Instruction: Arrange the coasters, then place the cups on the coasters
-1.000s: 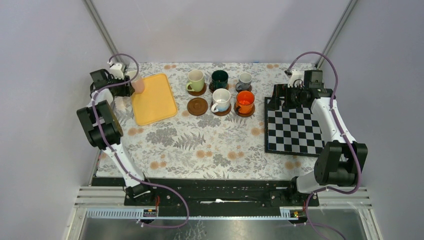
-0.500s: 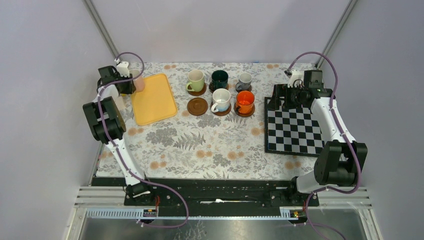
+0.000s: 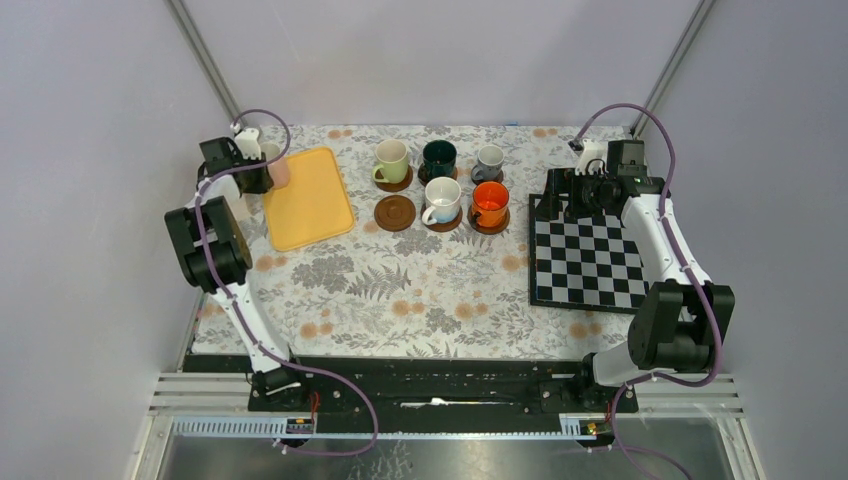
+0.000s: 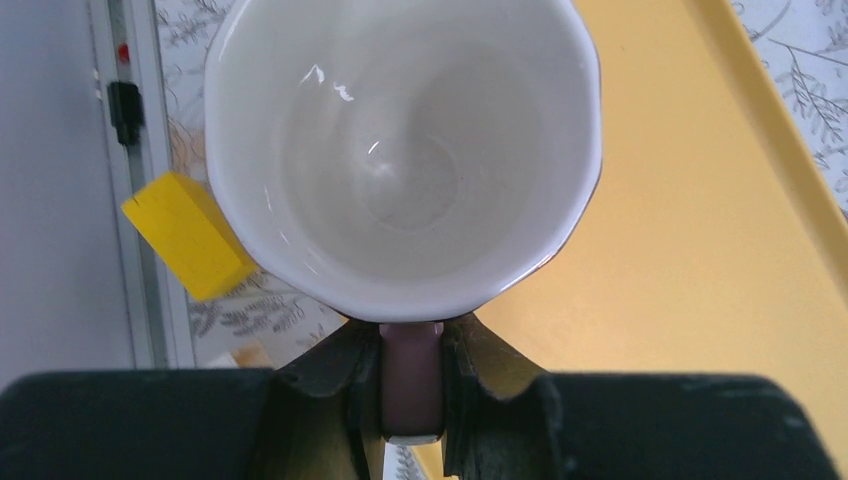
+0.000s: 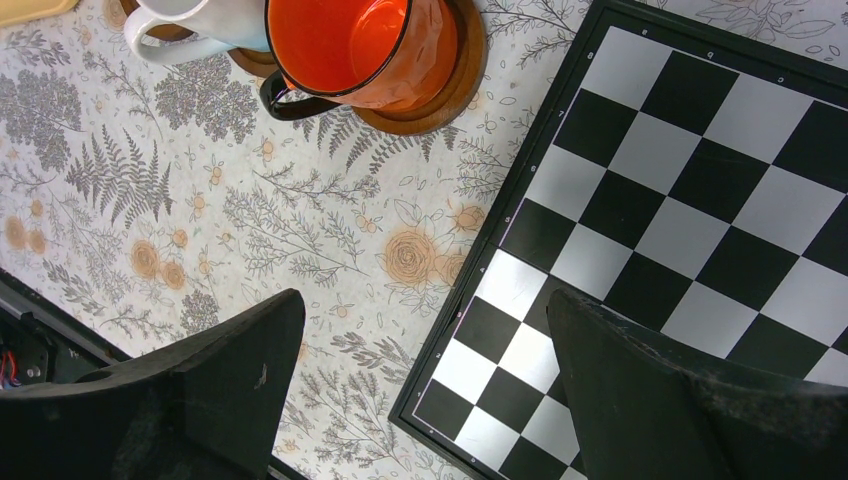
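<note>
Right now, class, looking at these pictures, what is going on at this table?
The left gripper grips the pink cup by its handle, at the yellow tray's edge. Five other cups sit on coasters; one coaster beside the white cup is bare. The right gripper hangs open over the chessboard's edge.

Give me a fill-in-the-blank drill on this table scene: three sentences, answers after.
The coaster just left of the white cup is ____.
The left gripper has its fingers either side of the pink cup's ____.
The right gripper hangs open over the corner of the ____.
Missing words: empty; handle; chessboard.
</note>
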`<act>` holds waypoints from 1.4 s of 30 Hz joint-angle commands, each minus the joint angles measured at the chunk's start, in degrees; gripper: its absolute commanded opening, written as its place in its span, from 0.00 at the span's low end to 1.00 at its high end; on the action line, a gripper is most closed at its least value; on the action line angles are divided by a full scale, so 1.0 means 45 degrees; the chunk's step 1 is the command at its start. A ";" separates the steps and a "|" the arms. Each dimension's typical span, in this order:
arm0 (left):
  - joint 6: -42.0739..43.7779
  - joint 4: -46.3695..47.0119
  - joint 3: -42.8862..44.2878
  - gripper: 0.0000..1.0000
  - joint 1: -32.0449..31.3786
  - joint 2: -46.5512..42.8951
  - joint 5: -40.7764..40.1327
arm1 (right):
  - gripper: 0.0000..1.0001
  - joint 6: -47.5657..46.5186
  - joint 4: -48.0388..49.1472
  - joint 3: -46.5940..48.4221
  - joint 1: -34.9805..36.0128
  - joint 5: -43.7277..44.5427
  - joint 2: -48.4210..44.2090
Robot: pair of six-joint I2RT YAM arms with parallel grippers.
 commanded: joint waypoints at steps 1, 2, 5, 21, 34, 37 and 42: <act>-0.0564 0.1106 -0.0978 0.00 -0.0034 -0.1786 0.0467 | 0.98 -0.0088 0.0243 0.0017 -0.0017 -0.0074 -0.0100; -0.0677 0.1313 -0.1280 0.00 -0.0038 -0.2144 0.0496 | 0.98 -0.0086 0.0239 0.0027 -0.0016 -0.0059 -0.0124; -0.0848 0.1703 -0.1936 0.00 -0.0098 -0.2826 0.0589 | 0.98 -0.0086 0.0213 0.0037 -0.0016 -0.0092 -0.0163; -0.0908 0.1811 -0.5552 0.00 -0.1278 -0.6870 0.1957 | 0.98 0.0017 0.0212 0.0070 -0.0018 -0.0077 -0.0307; -0.0824 0.0968 -0.7051 0.00 -0.5976 -0.9553 0.0802 | 0.98 -0.0048 -0.0214 0.0144 -0.0016 0.0176 -0.0645; -0.0929 0.1177 -0.7044 0.00 -0.6859 -0.9382 0.0128 | 0.98 0.0018 -0.0134 0.0082 -0.0016 0.0177 -0.0721; -0.0967 0.1663 -0.7009 0.00 -0.7735 -0.8534 -0.0302 | 0.98 0.0070 -0.0018 -0.0032 -0.0016 0.0099 -0.0707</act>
